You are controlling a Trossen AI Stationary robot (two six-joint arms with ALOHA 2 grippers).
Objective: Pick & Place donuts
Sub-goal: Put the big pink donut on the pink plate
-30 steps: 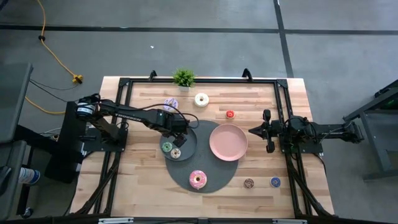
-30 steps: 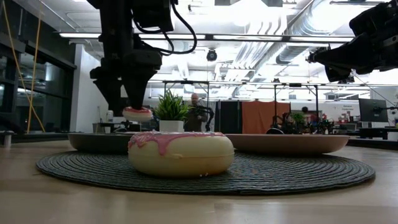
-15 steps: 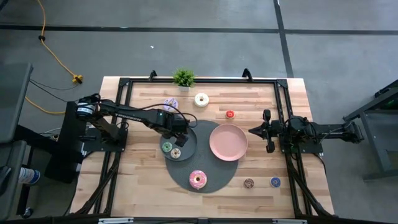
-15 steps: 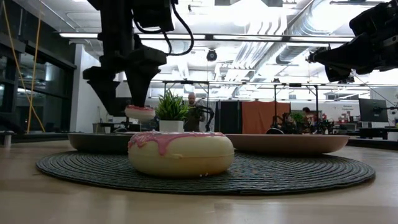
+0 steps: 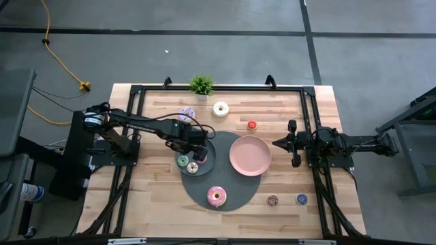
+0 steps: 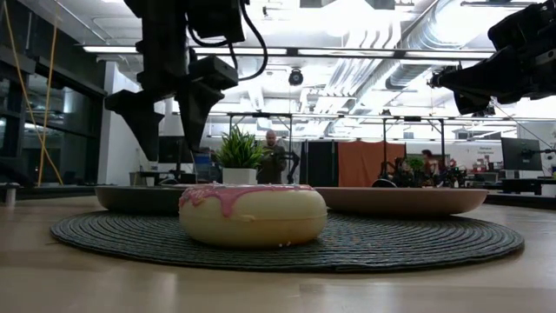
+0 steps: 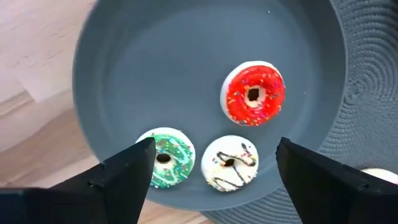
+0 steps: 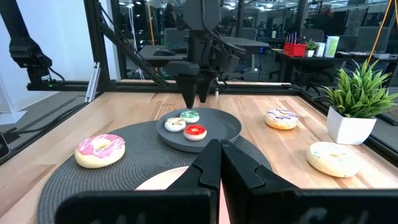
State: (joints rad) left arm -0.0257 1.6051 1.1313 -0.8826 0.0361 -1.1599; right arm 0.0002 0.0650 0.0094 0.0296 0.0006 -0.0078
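My left gripper (image 5: 194,145) (image 7: 214,146) hangs open above the grey plate (image 7: 124,68) and touches nothing. Three tiny donuts lie flat in that plate: a red one (image 7: 254,93), a green one (image 7: 165,158) and a cream one with dark drizzle (image 7: 230,163). The large pink-iced donut (image 5: 216,196) (image 6: 252,213) rests on the round dark mat (image 5: 235,194). A white donut (image 5: 221,108), a purple one (image 5: 185,114) and a tiny red one (image 5: 252,125) lie on the far wood. Brown (image 5: 272,200) and blue (image 5: 301,199) ones lie near the front. My right gripper (image 5: 276,143) (image 8: 219,152) waits shut, right of the pink plate (image 5: 250,155).
A small potted plant (image 5: 201,85) stands at the table's far edge. A black frame rail (image 5: 218,88) runs around the work area. People and desks show in the room beyond the table in the low view.
My left gripper let go of the tiny red donut it held above the grey plate. The donut dropped into the plate beside the green and cream ones. The gripper also moved a little sideways.
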